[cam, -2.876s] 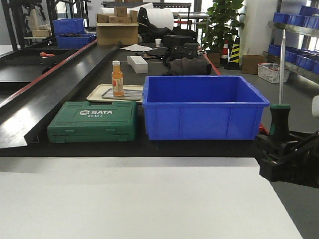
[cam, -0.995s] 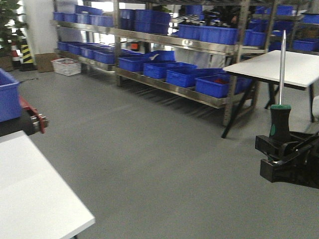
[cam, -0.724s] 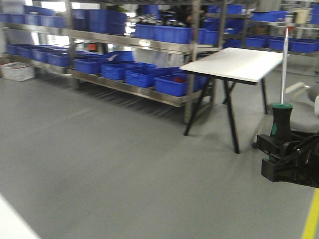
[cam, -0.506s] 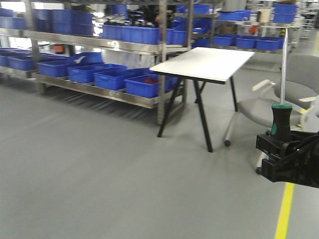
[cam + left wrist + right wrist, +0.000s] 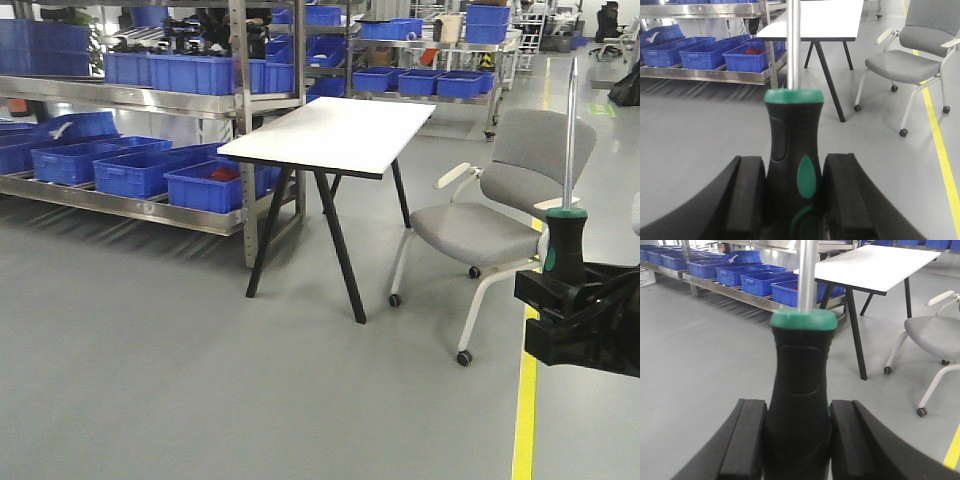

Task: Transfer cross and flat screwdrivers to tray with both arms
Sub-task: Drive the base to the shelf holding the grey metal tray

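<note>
- Black and green plastic is standing in the lower middle of both wrist views. The left tool is clamping the black-handled, green-capped screwdriver with the long steel shaft between its two pads, shaft pointing straight up.
- The right tool is gripping a second, similar black-and-green screwdriver the same way, upright and pinched from both sides.
- Carrying looks to be the step in hand. Both screwdrivers are sitting in the tools, and the shallow grey metal tray is not showing in any view.
- The next move is likely calling for the tray to come within reach. Each arm would then be lowering its screwdriver and laying it flat inside the rim before letting go.
- The front view is showing what the wrist views are cutting off: an upright screwdriver whole to its tip, in a blocky black tool at the right edge. It is also showing the white-topped counter on black legs, the grey swivel chair and the yellow floor line.
- Only the wrist views are showing the pads pressing the handles. No view is telling the tip types apart.
</note>
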